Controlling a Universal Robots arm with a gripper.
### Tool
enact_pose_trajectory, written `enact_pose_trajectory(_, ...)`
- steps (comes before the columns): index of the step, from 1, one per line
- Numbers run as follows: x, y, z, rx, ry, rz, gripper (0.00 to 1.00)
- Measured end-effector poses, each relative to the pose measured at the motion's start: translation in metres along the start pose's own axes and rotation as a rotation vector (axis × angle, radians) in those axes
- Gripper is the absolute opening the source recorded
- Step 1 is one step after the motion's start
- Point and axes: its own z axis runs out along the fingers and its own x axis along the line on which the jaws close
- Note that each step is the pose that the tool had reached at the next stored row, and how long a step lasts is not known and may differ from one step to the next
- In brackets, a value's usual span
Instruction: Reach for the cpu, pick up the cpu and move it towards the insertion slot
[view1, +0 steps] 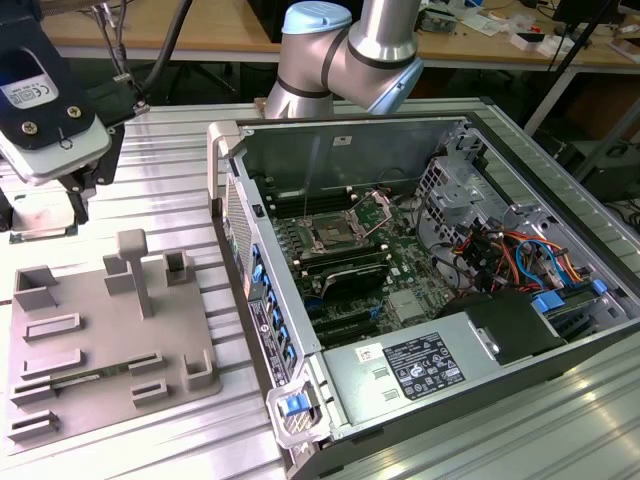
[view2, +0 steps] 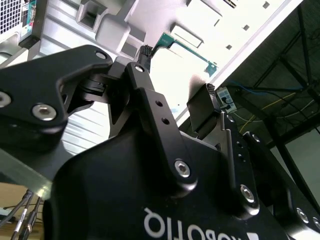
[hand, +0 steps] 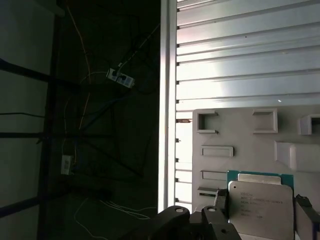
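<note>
**A:** Where is the cpu right now?

**B:** In my hand (view2: 179, 71). In the first wrist view the cpu (hand: 260, 207) sits between my fingers (hand: 306, 217). They are closed on two opposite edges of it, and its silvery top faces the camera. The grey fixture plate (hand: 235, 135) lies behind it. As far as I can judge, the two are apart.

**A:** And where are you?

**B:** At the exterior view's upper left, over the ribbed desk (view1: 170, 170) and higher in the frame than the plate. The insertion slot (view1: 333, 236) is near the middle of that frame. It sits on the green board inside the open computer case (view1: 340, 150), well apart from me.

**A:** So which step is this?

**B:** I'd say the reach and the pick are done, and the carry towards the slot is the one in hand.

**A:** What does that carry call for?

**B:** My judgement is a firm grip and a level chip. It also means travelling towards the exterior view's right, high enough to clear the side of the case. I can't tell whether the slot's bracket stands open.
</note>
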Motion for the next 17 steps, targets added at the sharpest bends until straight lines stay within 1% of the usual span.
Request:
enact_pose_trajectory(4,-0.0017,0.0,0.0,0.0,-0.0001,0.0,0.55)
enact_pose_trajectory(9,-0.0019,0.0,-0.0001,-0.0001,-0.0002,0.0,0.55)
enact_pose_trajectory(17,-0.0018,0.0002,-0.0035,-0.0003,-0.0002,0.0,0.55)
